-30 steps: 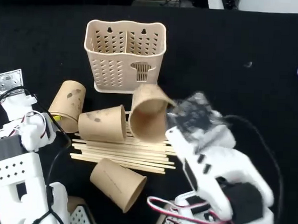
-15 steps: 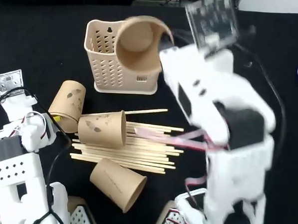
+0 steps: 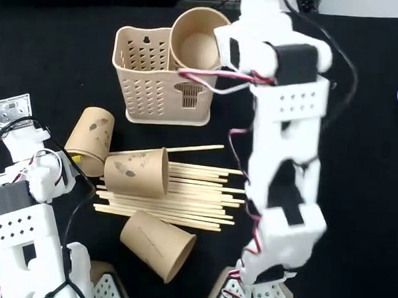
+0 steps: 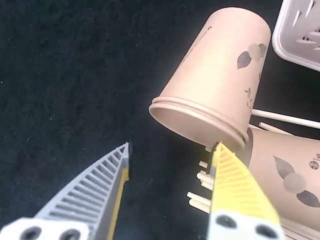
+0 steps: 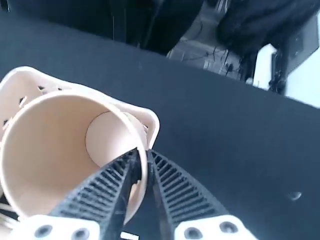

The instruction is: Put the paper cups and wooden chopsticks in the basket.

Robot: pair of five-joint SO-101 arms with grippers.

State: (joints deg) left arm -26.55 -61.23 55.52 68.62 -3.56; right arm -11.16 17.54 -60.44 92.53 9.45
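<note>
Over the basket (image 3: 149, 86), your right gripper (image 5: 144, 154) clamps the wall of a raised cup (image 5: 55, 150), its arm (image 3: 283, 127) hiding that grip from above; your left gripper (image 4: 171, 147) gapes beside a lying cup (image 4: 220, 75).

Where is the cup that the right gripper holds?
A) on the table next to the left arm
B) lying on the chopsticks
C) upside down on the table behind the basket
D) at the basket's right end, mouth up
D: the right gripper pinches the rim of the paper cup, which is held with its open side up at the right end of the basket.
</note>
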